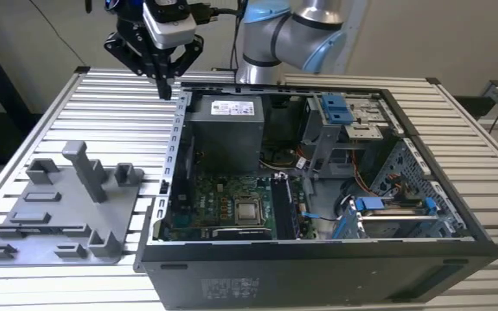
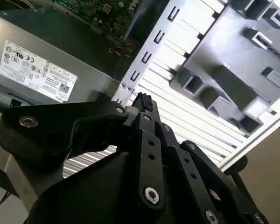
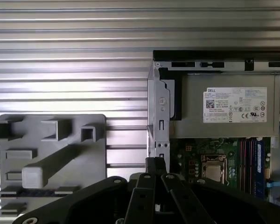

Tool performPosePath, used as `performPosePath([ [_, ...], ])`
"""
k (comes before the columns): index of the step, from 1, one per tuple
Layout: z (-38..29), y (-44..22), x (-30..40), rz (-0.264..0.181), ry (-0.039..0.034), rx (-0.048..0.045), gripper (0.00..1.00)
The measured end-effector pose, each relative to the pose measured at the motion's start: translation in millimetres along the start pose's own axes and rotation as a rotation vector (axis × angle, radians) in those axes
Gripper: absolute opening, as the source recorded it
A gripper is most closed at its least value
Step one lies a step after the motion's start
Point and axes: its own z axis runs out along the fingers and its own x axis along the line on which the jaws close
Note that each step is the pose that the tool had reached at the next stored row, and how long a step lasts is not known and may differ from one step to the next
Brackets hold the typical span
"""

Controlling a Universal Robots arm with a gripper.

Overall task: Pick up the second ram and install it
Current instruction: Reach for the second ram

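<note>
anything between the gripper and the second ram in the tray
In the exterior view, the tall upright peg of the tray stands roughly between the gripper, high over the case corner, and the second ram lying in its slot. Nothing stands over the ram itself.

Counts for you: one robot arm [image 1: 301, 32], one gripper [image 1: 164, 91] on it. Two slatted tables [image 1: 491, 162]. One open computer case [image 1: 318, 272], with one power supply [image 1: 227, 129] inside carrying one white label [image 3: 233, 105]. One processor [image 1: 249, 210] on the board. Two blue brackets [image 1: 340, 107] [image 1: 391, 204] in the case. One grey tray [image 1: 132, 207] with one tall post [image 1: 89, 172]; you also get several shorter blocks on it, number unclear. Memory slots [image 3: 252, 163]: several, can't give you a firm number.
</note>
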Motion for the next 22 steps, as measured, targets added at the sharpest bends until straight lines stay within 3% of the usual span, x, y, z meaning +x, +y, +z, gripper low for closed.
performPosePath([
  [22, 0.2, -1.4, 60.1, -0.036, 0.0021, -0.0005, 0.11],
])
